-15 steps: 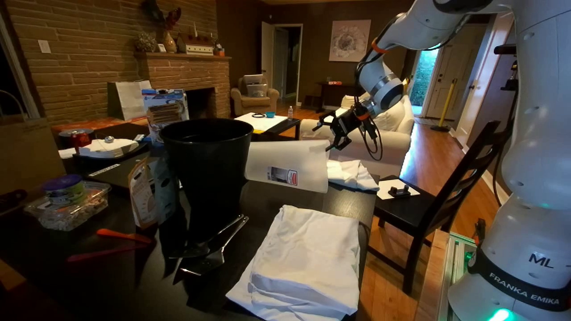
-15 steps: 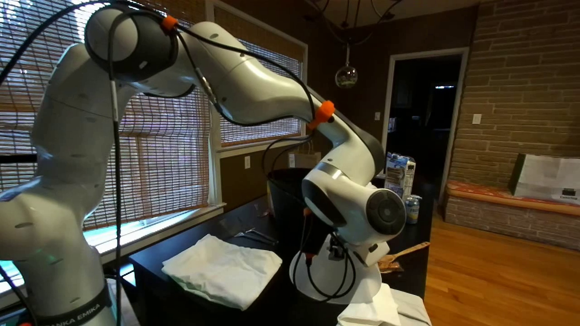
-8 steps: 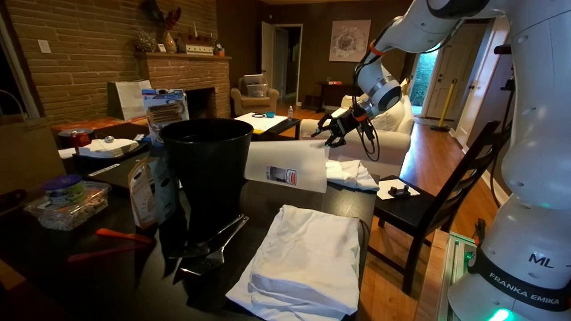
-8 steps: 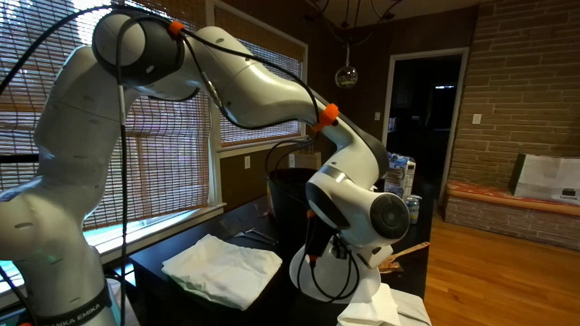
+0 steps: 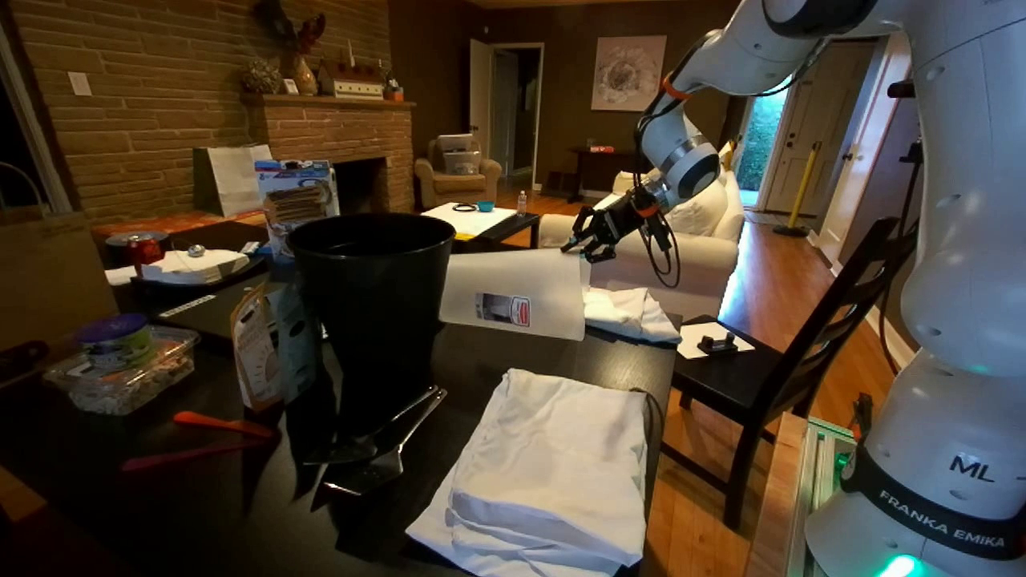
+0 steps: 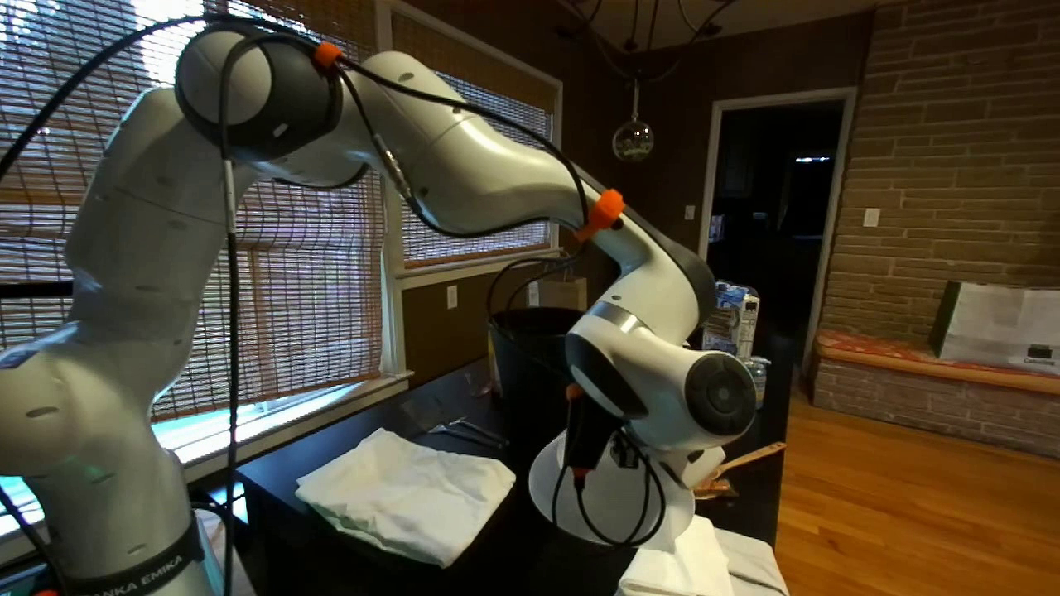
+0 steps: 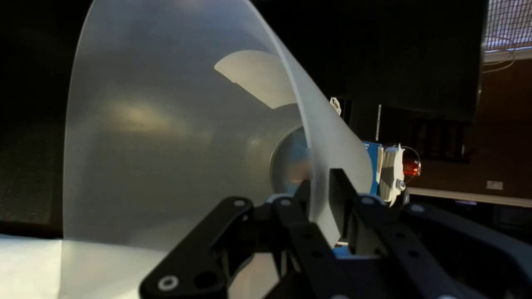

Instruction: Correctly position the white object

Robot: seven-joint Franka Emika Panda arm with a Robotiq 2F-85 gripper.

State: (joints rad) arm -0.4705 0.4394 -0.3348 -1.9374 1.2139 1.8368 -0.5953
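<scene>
The white object, a translucent tapered bin [image 5: 517, 288], lies on its side on the dark table, label outward, its narrow end at the black bin. Its wide mouth faces the arm. In the wrist view I look into the white bin [image 7: 145, 166]. My gripper [image 7: 321, 180] straddles its wall at the rim, one finger inside and one outside, shut on it. In an exterior view the gripper [image 5: 579, 252] sits at the upper edge of the mouth. In an exterior view the wrist covers much of the white bin [image 6: 546, 488] and hides the fingertips.
A tall black bin [image 5: 369, 320] stands upright beside the white one. Dark utensils [image 5: 393, 457] and a folded white cloth [image 5: 553, 473] lie nearer. Another white cloth [image 5: 629, 312] is at the table's end, by a chair [image 5: 753, 401]. A wooden spoon [image 6: 745, 459] lies near the edge.
The gripper has moved slightly down and toward the black bin, and its jaws have closed on the rim. The white bin's mouth has shifted and turned a little.
</scene>
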